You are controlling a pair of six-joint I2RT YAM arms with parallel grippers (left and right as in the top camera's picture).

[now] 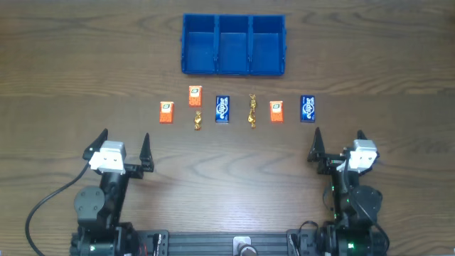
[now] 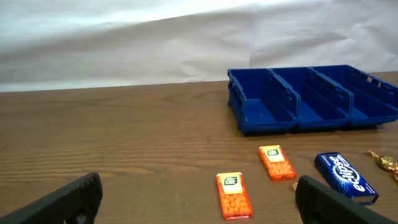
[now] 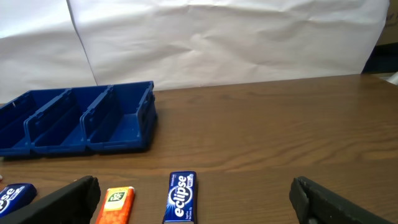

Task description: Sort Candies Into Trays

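Sorting not yet begun: eight candies point(image 1: 223, 109) line the counter point(image 1: 71, 71) mid-frame, below the blue tray point(image 1: 234, 70). Left hand point(image 1: 125, 136) and right hand point(image 1: 338, 135) sit spread, lower frame; next probably a reach for one piece.

Open tabletop point(image 1: 227, 171) before candy row point(image 1: 222, 109)

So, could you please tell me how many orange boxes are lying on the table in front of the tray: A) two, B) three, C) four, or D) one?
B: three orange boxes lie in the row of candies before the tray, as seen from above.
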